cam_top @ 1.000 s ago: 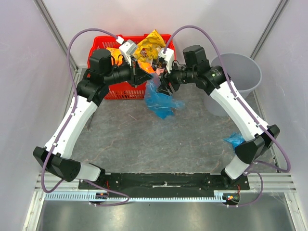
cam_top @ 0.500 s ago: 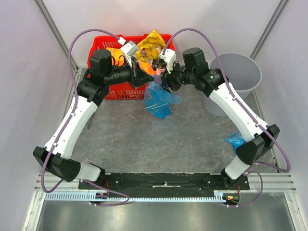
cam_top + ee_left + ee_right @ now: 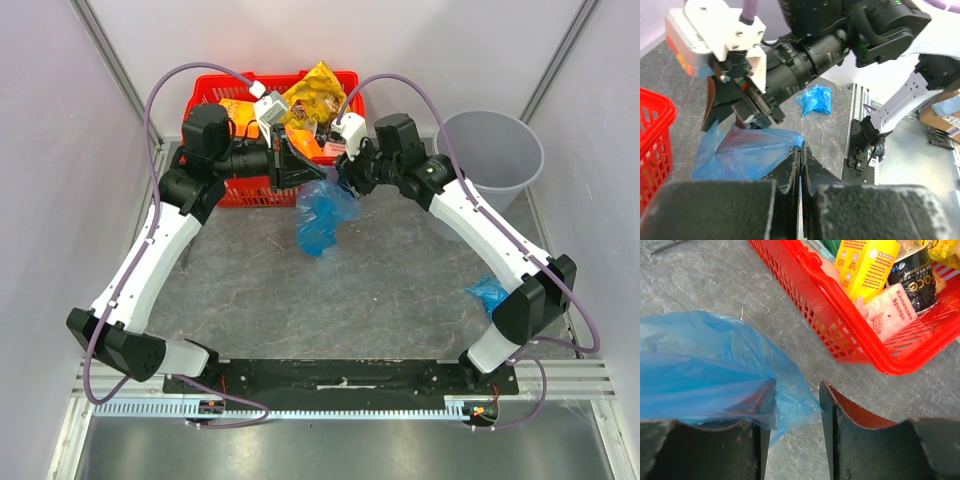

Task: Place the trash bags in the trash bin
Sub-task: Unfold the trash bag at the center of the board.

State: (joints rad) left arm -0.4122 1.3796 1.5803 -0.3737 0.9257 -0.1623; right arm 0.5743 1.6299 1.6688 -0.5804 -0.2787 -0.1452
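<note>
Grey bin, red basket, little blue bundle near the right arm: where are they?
trash bin (image 3: pixel 500 145), top view, its inner wall.
red basket (image 3: pixel 250 190), top view, its front mesh wall.
small blue bag bundle (image 3: pixel 487 292), top view, its middle.

Right wrist view: blue trash bag (image 3: pixel 700 375) runs off the left edge, its film veiling one of the fingers (image 3: pixel 705 450). Red basket (image 3: pixel 840 335) cut at top. Top view: trash bin (image 3: pixel 520 150) near wall behind right arm (image 3: pixel 480 225).
</note>
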